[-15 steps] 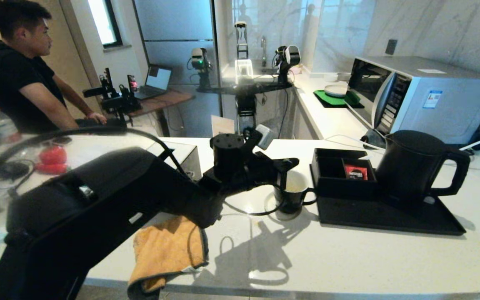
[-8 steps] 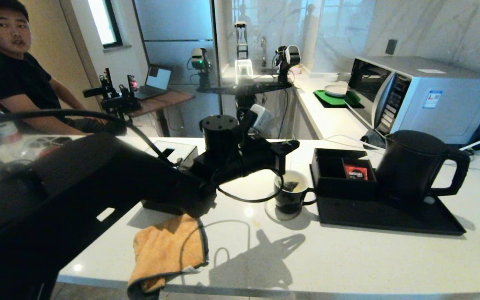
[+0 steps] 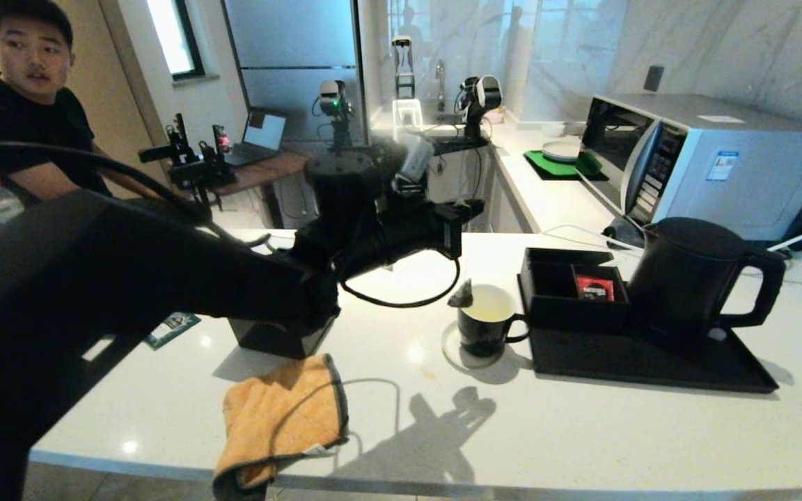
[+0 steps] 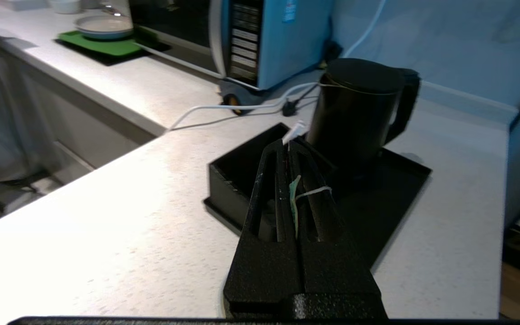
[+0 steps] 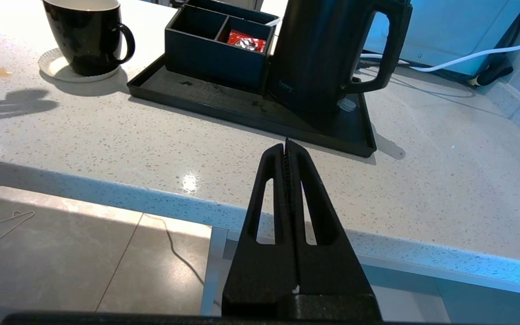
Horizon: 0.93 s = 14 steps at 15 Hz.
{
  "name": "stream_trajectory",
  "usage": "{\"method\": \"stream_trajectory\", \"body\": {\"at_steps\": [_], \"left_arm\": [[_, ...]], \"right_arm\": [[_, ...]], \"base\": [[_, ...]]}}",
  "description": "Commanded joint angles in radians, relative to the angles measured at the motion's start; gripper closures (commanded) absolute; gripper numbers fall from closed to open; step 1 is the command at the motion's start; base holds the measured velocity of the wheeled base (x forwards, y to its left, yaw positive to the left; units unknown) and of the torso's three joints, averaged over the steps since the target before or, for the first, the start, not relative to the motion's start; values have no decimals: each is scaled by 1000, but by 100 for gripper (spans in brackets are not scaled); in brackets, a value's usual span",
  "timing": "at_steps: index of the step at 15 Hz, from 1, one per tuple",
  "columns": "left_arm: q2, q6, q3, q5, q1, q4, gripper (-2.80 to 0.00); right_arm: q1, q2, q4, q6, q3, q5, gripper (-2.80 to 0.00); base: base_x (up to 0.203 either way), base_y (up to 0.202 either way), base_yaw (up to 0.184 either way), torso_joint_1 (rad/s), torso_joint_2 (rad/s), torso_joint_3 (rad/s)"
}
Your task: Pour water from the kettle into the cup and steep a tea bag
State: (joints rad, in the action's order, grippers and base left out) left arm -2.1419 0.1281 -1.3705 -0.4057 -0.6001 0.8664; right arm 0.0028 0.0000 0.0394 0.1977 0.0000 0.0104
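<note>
My left gripper (image 3: 469,207) hangs above the black cup (image 3: 488,327) and slightly to its left. It is shut on the green tag (image 4: 293,198) and white string (image 4: 315,192) of the tea bag. The tea bag (image 3: 461,296) dangles in the air by the cup's left rim. The cup (image 5: 84,40) stands on a white coaster and holds pale liquid. The tall black kettle (image 3: 686,278) stands upright on the black tray (image 3: 651,365), to the right of the cup. My right gripper (image 5: 286,146) is shut and empty, low by the counter's front edge, out of the head view.
A black compartment box (image 3: 554,306) with a red sachet (image 3: 594,287) sits on the tray between cup and kettle. An orange cloth (image 3: 282,417) drapes over the counter's front edge. A black box (image 3: 276,337) stands left of the cup. A microwave (image 3: 707,160) stands behind the kettle. A person (image 3: 25,104) is at far left.
My left gripper has risen from the cup's rim and drawn back left. The tea bag has come up out of the cup on its string. The right arm has not moved.
</note>
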Motion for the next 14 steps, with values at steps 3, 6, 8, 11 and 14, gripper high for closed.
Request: {"method": "stream_trajectory", "body": {"at_steps": [3,6,8,11,14], "left_arm": [[64,-24,-6,27,41,-46,0],[93,-57,-4,75,69,-93,0],[107,-70,-1,88,93,-107,0],[108,-71,5,132,114,-109,0],[119,-71,5,134,139,-115,0]], "right_arm": [[0,0,1,2,0,0,0],[0,0,1,0,0,0,0],[0,0,1,0,0,1,0],[0,0,1,2,0,0,0],[0,0,1,2,0,1,0]], "base": [[0,0,0,0,0,0],[0,0,0,0,0,0],[0,0,0,0,0,0],[0,0,0,0,0,0],[0,0,0,0,0,0]]}}
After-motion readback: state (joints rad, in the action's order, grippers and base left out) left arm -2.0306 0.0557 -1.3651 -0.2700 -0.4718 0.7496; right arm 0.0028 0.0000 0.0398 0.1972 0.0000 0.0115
